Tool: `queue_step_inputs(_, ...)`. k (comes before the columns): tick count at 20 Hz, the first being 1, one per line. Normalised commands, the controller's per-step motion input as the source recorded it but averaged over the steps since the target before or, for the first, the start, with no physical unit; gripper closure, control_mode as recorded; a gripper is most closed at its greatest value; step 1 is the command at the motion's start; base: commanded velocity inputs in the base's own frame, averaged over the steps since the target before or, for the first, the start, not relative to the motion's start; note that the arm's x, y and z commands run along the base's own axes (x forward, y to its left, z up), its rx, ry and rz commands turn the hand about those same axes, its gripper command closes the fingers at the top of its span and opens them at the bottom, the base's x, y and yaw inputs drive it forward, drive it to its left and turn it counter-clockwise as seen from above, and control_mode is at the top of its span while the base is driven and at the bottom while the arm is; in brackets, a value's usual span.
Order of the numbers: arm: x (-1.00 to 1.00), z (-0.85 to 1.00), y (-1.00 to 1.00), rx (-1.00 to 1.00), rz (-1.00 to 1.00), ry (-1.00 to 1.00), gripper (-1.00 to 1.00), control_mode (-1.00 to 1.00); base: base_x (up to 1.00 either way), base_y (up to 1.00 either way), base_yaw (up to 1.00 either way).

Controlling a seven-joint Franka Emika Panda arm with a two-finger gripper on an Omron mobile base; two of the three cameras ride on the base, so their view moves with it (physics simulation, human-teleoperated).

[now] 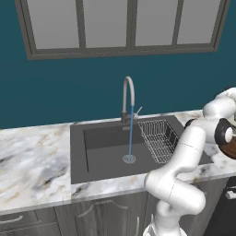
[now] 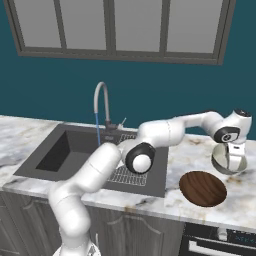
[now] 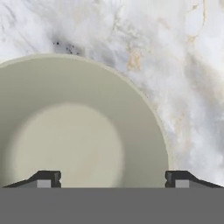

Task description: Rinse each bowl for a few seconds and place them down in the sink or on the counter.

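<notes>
End effector [image 3: 113,178] hangs with fingers apart over the cream bowl [image 3: 74,131] on the marble counter [image 3: 188,65], nothing legible anywhere

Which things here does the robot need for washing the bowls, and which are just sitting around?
For the job:
- pale bowl, on the counter under the open gripper
- brown bowl, on the counter
- sink
- faucet, water running

Just there:
- wire rack in the sink
- window
- cabinets
</notes>
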Motion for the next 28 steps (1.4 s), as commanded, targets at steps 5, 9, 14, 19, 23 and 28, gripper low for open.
queue_step_inputs(5, 0.0, 0.21, -0.02, 0.05, 0.0, 0.0, -1.0, -1.0, 0.0, 0.0, 0.0)
queue_step_inputs(9, 0.0, 0.37, 0.07, 0.02, 0.0, 0.01, -1.0, -1.0, 0.0, 0.0, 0.0)
queue_step_inputs(14, -0.02, 0.05, -0.04, 0.01, 0.0, 0.03, -1.0, -1.0, 0.0, 0.0, 0.0)
queue_step_inputs(19, -0.13, -0.13, -0.16, 0.0, 0.0, 0.01, -1.0, -1.0, 0.0, 0.0, 0.0)
queue_step_inputs(23, -0.04, -0.21, -0.06, 0.0, 0.0, 0.03, -1.0, -1.0, 0.0, 0.0, 0.0)
queue_step_inputs(28, -0.01, -0.12, 0.0, 0.0, 0.0, 0.0, -1.0, -1.0, 0.0, 0.0, 0.0)
